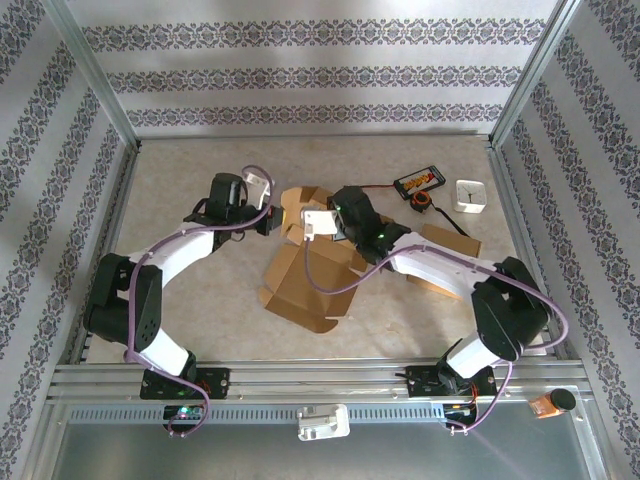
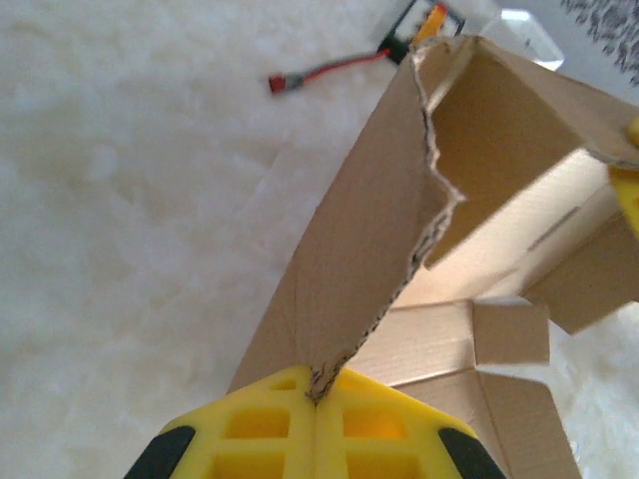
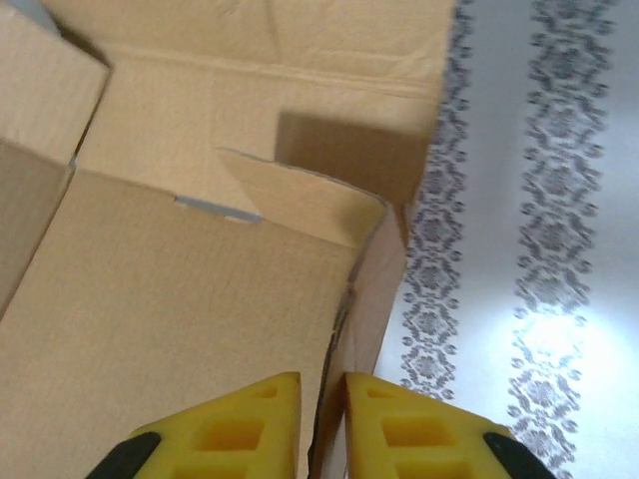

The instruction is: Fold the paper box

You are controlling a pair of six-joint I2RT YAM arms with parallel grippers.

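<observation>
The box (image 1: 300, 285) is set in the middle of the worktop (image 1: 180, 180), one wall pinched in the closed left hand (image 2: 316, 387). Another is straddled by the right hand (image 3: 321, 384), grip unclear. Walls should be raised squarely along creases, without tearing.

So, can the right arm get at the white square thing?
Probably yes: the white square thing lies uncovered on its side of the table, but the right hand is around a wall of the box.
</observation>
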